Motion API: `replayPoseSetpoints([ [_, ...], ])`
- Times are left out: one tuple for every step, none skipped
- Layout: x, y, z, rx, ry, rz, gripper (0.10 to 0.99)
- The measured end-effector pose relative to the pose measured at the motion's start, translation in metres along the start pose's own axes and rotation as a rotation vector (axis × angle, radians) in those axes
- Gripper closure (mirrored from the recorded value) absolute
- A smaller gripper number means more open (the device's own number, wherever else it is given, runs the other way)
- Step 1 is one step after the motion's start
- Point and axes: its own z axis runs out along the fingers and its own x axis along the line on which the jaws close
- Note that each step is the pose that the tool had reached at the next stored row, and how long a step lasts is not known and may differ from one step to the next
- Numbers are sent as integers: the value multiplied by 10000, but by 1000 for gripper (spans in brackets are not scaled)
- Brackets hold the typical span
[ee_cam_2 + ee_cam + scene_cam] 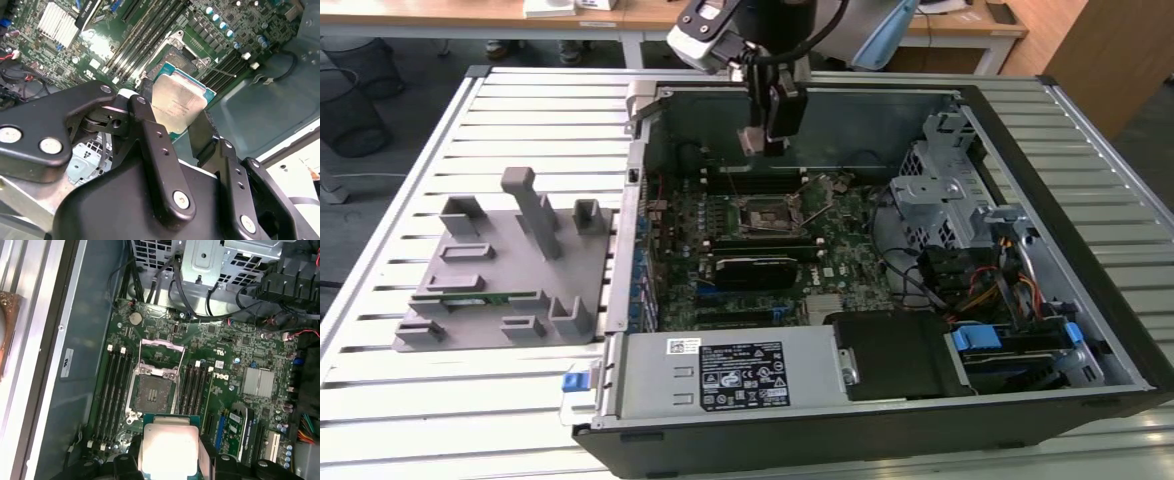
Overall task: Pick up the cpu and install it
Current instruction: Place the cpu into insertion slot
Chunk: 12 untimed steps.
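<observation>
Claw (pixel 766 135) clamps the cpu (pixel 179 105) by opposite edges. The open socket (pixel 155 390) lies below the claw. Seating well likely demands chip level, edges squared to socket frame.

Below my pincer (pixel 767 142), which grips the cpu (pixel 167 450), the way down to the socket (pixel 152 392) is free: its bed lies bare and its hinged frame (pixel 161 347) is swung up toward the drive cage (pixel 947 170). Memory slots (pixel 112 385) flank the socket low on two sides. The case wall (pixel 854 115) stands near me, the drive cage and cables (pixel 907 270) crowd the exterior view's right, and a black block (pixel 754 268) lies near the socket.
</observation>
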Motion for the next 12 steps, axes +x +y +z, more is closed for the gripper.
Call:
replayPoseSetpoints([
  [7, 6, 8, 0, -1, 24, 557],
  [13, 13, 18, -1, -2, 47, 557],
  [16, 22, 32, 0, -4, 83, 557],
  [16, 31, 46, 1, -6, 130, 557],
  [15, 39, 62, 0, -9, 199, 557],
  [15, 43, 78, 2, -15, 305, 557],
  [14, 46, 95, 2, -20, 414, 557],
  [14, 48, 111, 3, -25, 518, 557],
  [13, 53, 126, 4, -29, 603, 557],
  [14, 63, 142, 4, -33, 657, 557],
  [16, 74, 161, 5, -36, 693, 557],
  [21, 85, 177, 6, -38, 715, 557],
])
